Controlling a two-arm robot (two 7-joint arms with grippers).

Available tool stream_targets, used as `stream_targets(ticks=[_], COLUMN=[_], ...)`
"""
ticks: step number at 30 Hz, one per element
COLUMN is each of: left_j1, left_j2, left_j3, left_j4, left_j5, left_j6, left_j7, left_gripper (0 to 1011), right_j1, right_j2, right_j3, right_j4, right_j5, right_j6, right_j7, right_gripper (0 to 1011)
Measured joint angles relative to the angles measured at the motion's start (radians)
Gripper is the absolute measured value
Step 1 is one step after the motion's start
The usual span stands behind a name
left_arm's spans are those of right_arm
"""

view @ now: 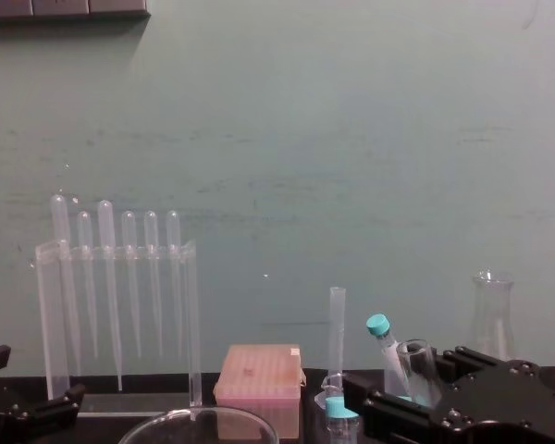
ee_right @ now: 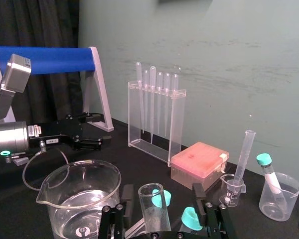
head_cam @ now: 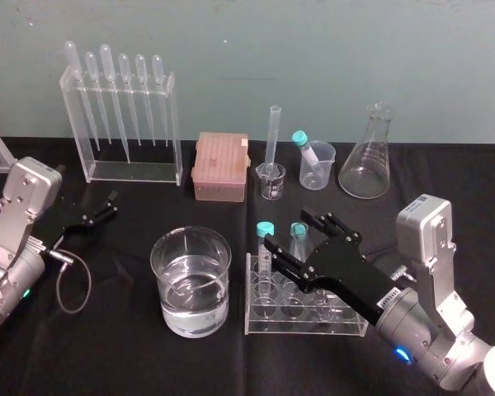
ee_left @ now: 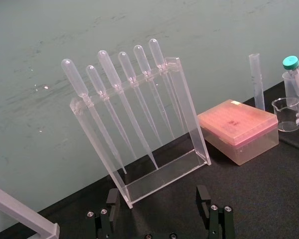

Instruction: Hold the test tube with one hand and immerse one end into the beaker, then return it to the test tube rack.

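My right gripper (head_cam: 287, 231) spreads wide around the test tube (ee_right: 153, 199) over the black-draped table (head_cam: 107, 346); my left gripper (head_cam: 107, 210) lies parked, fingers apart, before a teal wall (head_cam: 313, 49).

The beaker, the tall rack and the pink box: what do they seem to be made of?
Beaker: probably glass, clear and glossy; its rim glints and the water shows sharply through.
Tall rack: likely plastic, perhaps acrylic, frosted; its flat panels look milky.
Pink box: seemingly translucent plastic, dull finish; light passes hazily through its walls.
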Motion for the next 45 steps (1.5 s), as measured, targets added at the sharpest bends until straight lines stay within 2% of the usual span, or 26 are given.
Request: stream_targets(ticks=[5, 6, 9, 10, 11, 13, 20, 37, 45], left_j1=[0.0, 0.0, 0.0, 0.0, 0.0, 0.0, 0.0, 0.0, 0.0], left_j2=[0.0, 0.0, 0.0, 0.0, 0.0, 0.0, 0.0, 0.0, 0.0], left_j3=[0.0, 0.0, 0.0, 0.0, 0.0, 0.0, 0.0, 0.0, 0.0], left_j4=[0.0, 0.0, 0.0, 0.0, 0.0, 0.0, 0.0, 0.0, 0.0], left_j5=[0.0, 0.0, 0.0, 0.0, 0.0, 0.0, 0.0, 0.0, 0.0], left_j6=[0.0, 0.0, 0.0, 0.0, 0.0, 0.0, 0.0, 0.0, 0.0], left_j7=[0.0, 0.0, 0.0, 0.0, 0.0, 0.0, 0.0, 0.0, 0.0], left_gripper=[1000, 1000, 1000, 1000, 1000, 1000, 1000, 1000, 1000], right_j1=[0.0, 0.0, 0.0, 0.0, 0.0, 0.0, 0.0, 0.0, -0.012], right_j2=[0.0, 0.0, 0.0, 0.0, 0.0, 0.0, 0.0, 0.0, -0.002], right_j3=[0.0, 0.0, 0.0, 0.0, 0.0, 0.0, 0.0, 0.0, 0.01], right_j4=[0.0, 0.0, 0.0, 0.0, 0.0, 0.0, 0.0, 0.0, -0.014], right_j5=[0.0, 0.0, 0.0, 0.0, 0.0, 0.0, 0.0, -0.001, 0.004], right_j6=[0.0, 0.0, 0.0, 0.0, 0.0, 0.0, 0.0, -0.001, -0.036], right_j7=[0.0, 0.0, 0.0, 0.0, 0.0, 0.0, 0.0, 0.0, -0.002], right_gripper=[658, 596, 536, 474, 474, 372, 211, 211, 211])
